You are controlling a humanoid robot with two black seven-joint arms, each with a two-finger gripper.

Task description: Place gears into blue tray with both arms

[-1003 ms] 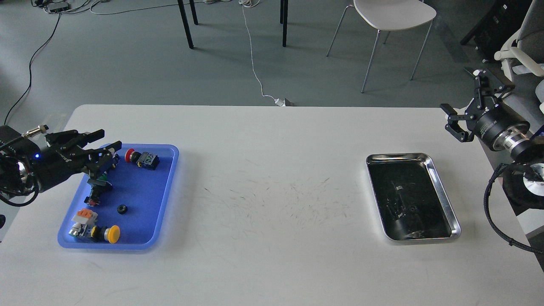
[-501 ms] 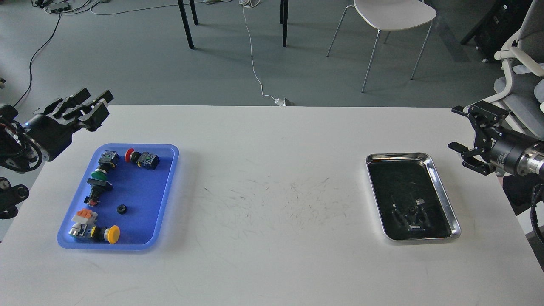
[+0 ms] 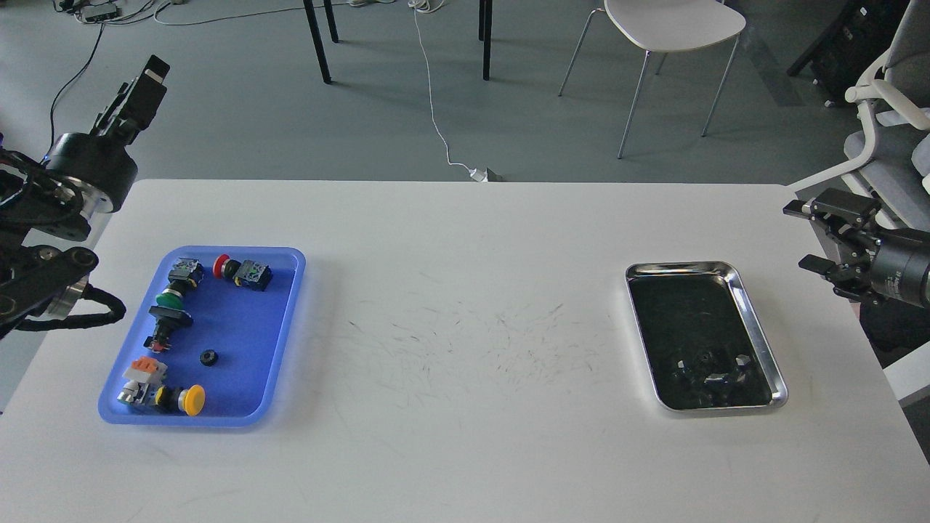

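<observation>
Black plastic or metal, ring-shaped with a centre hole: one gear (image 3: 208, 357) lies flat on the floor of the blue tray (image 3: 287, 305), in its nearer half, apart from the push-button switches around it. The nearest of these is the yellow-capped switch (image 3: 178, 399) near the front rim; a red-capped switch (image 3: 242, 270) and a green-capped switch (image 3: 174, 289) sit toward the far rim.

The steel tray (image 3: 755, 330) stands well apart on the right of the tabletop (image 3: 465, 290). Its dark inside shows small pieces and glints near the front end (image 3: 708, 374); whether these are gears or reflections cannot be told.

Handling judgement: a gear of this kind is probably light, rigid and not fragile, but tiny and low-lying. A grip across the outer rim, jaws descending vertically, looks most workable. The smooth steel floor may let a piece slide away from a closing finger, and a small part can slip out or flip if pinched off-centre.

The left gripper (image 3: 138, 93) is raised off the far-left corner of the tabletop, pointing up and away; seen edge-on, the state of its jaws cannot be told. The right gripper (image 3: 827, 236) hovers beside the right edge, near the steel tray, jaws spread and holding nothing.
</observation>
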